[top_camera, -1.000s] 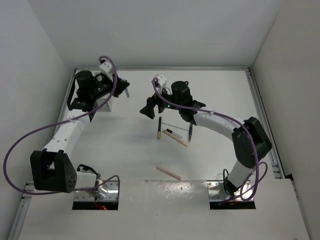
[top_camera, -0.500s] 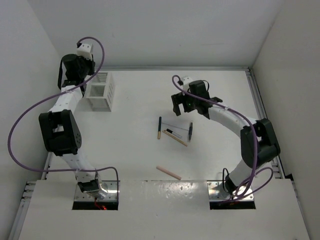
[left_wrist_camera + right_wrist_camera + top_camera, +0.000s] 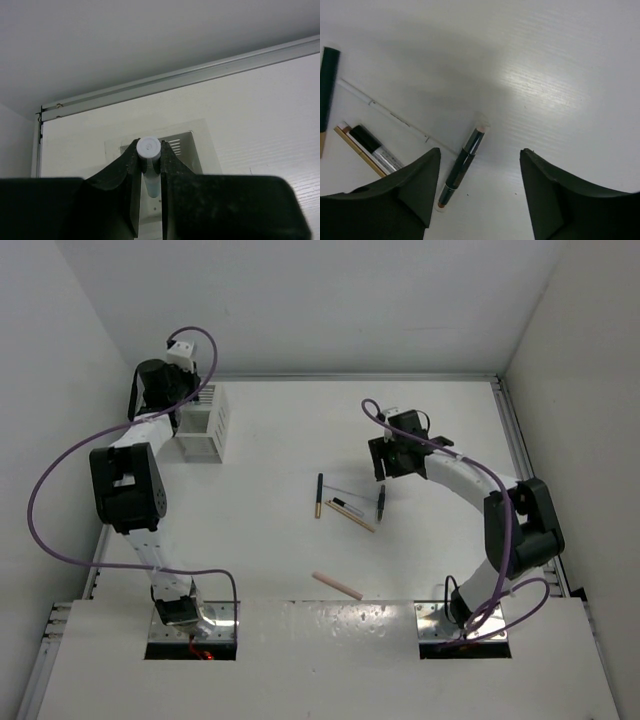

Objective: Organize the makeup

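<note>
The right gripper [image 3: 480, 151] hangs wide open over the dark stick [image 3: 461, 170], a slim, smooth cylinder with a clear cap lying flat on the matte white table [image 3: 560, 75]. Its long axis crosses the closing line, offset toward one finger. The left gripper [image 3: 149, 167] clamps a round-capped grey stick [image 3: 148, 148] above the white slotted rack [image 3: 186, 150].

- Diffuse overhead light was bright, and shadows were faint.
- Soft glare lay on the white table [image 3: 545, 80] up-right of the slim black clear-capped stick [image 3: 462, 167], with grey shadow up-left.
- Black fingers [image 3: 410, 195] of the right gripper [image 3: 480, 152] beside it looked slightly soft.
</note>
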Motion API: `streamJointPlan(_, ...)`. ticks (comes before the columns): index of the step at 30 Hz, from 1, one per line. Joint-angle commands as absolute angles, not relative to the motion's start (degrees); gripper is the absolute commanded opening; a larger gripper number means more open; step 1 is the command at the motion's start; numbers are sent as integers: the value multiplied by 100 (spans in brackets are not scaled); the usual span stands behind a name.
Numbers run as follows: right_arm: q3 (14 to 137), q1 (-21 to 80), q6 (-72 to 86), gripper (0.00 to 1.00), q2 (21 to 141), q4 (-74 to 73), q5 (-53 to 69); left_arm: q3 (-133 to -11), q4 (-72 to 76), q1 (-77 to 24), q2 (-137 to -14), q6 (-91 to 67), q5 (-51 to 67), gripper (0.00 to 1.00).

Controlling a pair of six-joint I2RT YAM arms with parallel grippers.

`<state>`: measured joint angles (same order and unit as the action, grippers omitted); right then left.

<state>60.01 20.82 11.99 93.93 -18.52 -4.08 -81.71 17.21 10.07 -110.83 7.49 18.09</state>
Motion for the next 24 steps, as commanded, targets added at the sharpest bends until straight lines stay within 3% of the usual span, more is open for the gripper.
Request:
streamJointPlan(1,5836,2101,1520,60,9255,-2083,-668,-8245,1776,1002,-11109,905,2056,18)
streamJointPlan(3,5888,2109,1573,46,9342,-2118,-642,-8244,1521,1002,-11109,1020,2320,43)
streamJointPlan(7,6064,2101,1819,41,9562,-2469,-633,-8244,1205,1002,-11048,1072,2382,59)
streamJointPlan(15,5959,2118,2215,52,9948,-2180,-413,-8868,19,1002,-10689,1362,2075,61)
streamJointPlan(24,6214,2109,2241,41,10502,-2189,-325,-8807,-720,888,-10064,1837,2082,61)
